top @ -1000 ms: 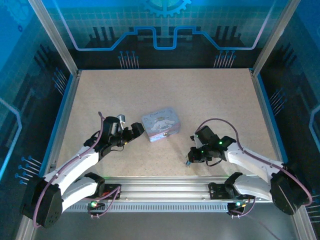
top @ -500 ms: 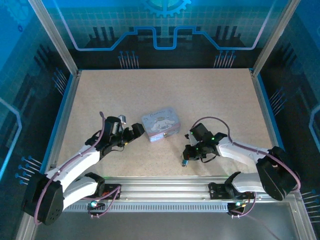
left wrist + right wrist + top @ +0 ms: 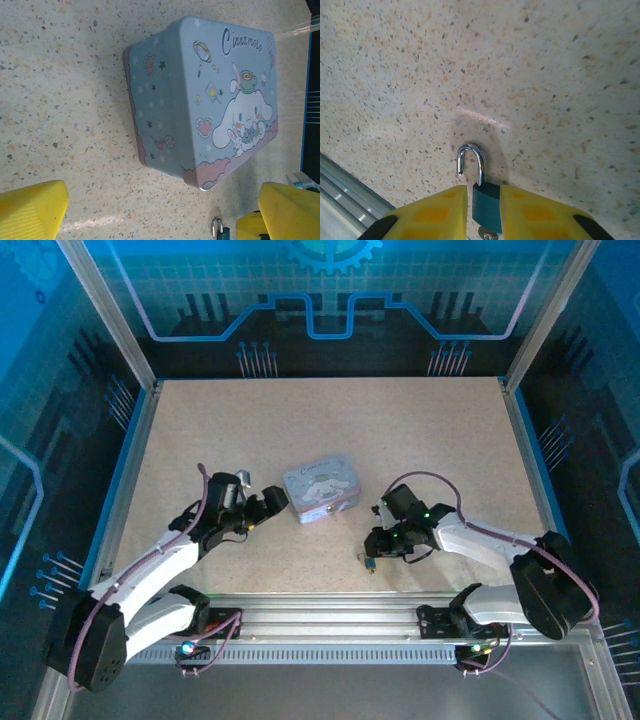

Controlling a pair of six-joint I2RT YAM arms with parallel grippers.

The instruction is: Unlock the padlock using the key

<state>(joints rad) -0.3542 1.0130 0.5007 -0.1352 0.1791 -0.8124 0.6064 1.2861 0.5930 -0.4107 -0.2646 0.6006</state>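
In the right wrist view the padlock (image 3: 486, 207), small with a teal body, lies on the table between my right gripper's (image 3: 484, 190) yellow fingers (image 3: 432, 212). Its chrome shackle (image 3: 471, 160) is swung out, with one end free. A narrow gap shows between the left finger and the body, so the jaws stand slightly open. A small silvery bit (image 3: 487, 233) sits at the body's lower end; I cannot tell whether it is the key. From above, the right gripper (image 3: 371, 558) is low near the front edge. My left gripper (image 3: 162, 200) is wide open beside the tin, and the padlock (image 3: 218, 227) shows past it.
A pale blue cartoon-printed tin (image 3: 320, 487) stands in the middle of the table, just right of the left gripper (image 3: 268, 503). The aluminium front rail (image 3: 330, 615) runs close to the right gripper. Speckled tabletop (image 3: 330, 420) lies open toward the back.
The right gripper has shifted a little to the left along the front of the table, and its jaws have eased apart from the padlock. The left arm has stayed put.
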